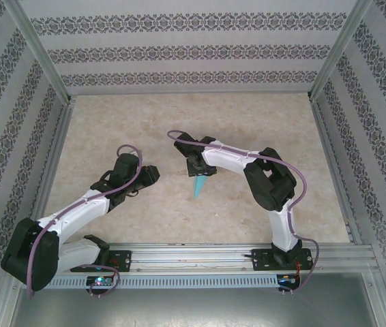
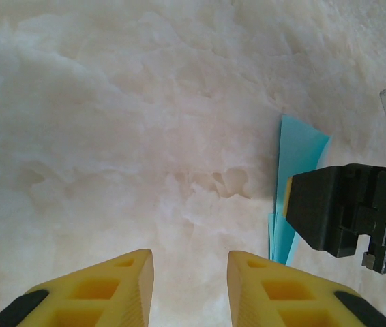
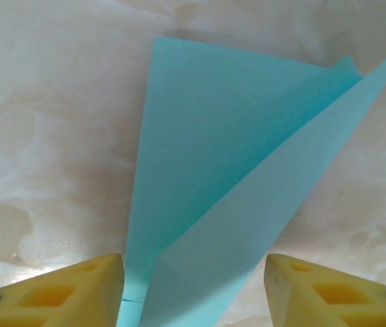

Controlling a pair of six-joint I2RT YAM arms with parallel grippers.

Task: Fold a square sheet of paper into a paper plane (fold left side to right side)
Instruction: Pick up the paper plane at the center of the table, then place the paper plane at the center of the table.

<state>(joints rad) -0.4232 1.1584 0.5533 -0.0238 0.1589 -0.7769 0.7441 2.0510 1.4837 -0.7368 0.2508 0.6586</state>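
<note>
Near the middle of the tabletop (image 1: 104, 129), slightly toward its near edge, the paper plane (image 3: 200, 157) lies as a slim pointed dart, two long layers overlapping along a slanted crease. The right gripper (image 3: 194, 267) straddles its narrow end with fingers spread and released: one finger sits at the paper's edge, the other is clear of it. The left gripper (image 2: 190, 262) hovers just to the left over bare surface, fingers apart and gripping nothing.

The folding looks late, with the dart shape mostly made. The next move probably calls for pinching one thin layer low down, or pressing the crease flat, while the other arm pins the paper against sliding.

The surface is pale, mottled, stone-look. Wallpapered walls (image 1: 179, 48) with dark ornamental bands enclose it on three sides, and a metal rail (image 1: 213, 251) runs along the near edge.
</note>
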